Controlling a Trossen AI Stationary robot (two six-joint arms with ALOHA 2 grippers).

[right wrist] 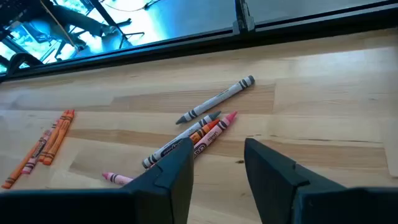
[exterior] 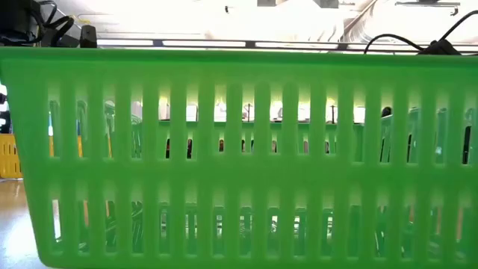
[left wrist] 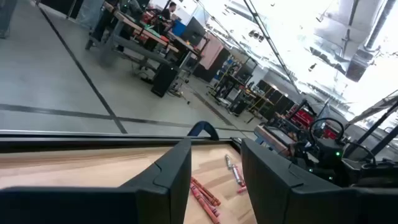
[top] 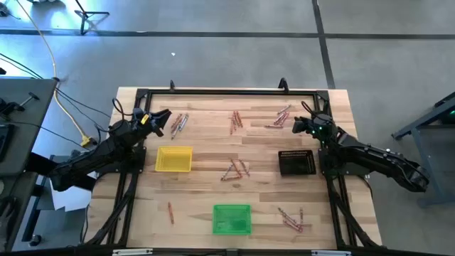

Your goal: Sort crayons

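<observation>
**Wooden table, crayons scattered, both grippers empty**

Wooden table [top: 213,185] carries loose crayons [right wrist: 199,127] just ahead of the right gripper [right wrist: 217,162], fingers parted and empty. The left gripper [left wrist: 214,168] is likewise parted, more crayons [left wrist: 205,196] lying just beyond its fingertips. Yellow tray [top: 174,158] sits beside it.

A wooden table [top: 199,181] carries 3 trays: yellow tray [top: 174,159] centre-left, black tray [top: 296,163] centre-right, green tray [top: 232,218] bottom centre. Crayons [top: 235,168] lie scattered around them.
</observation>
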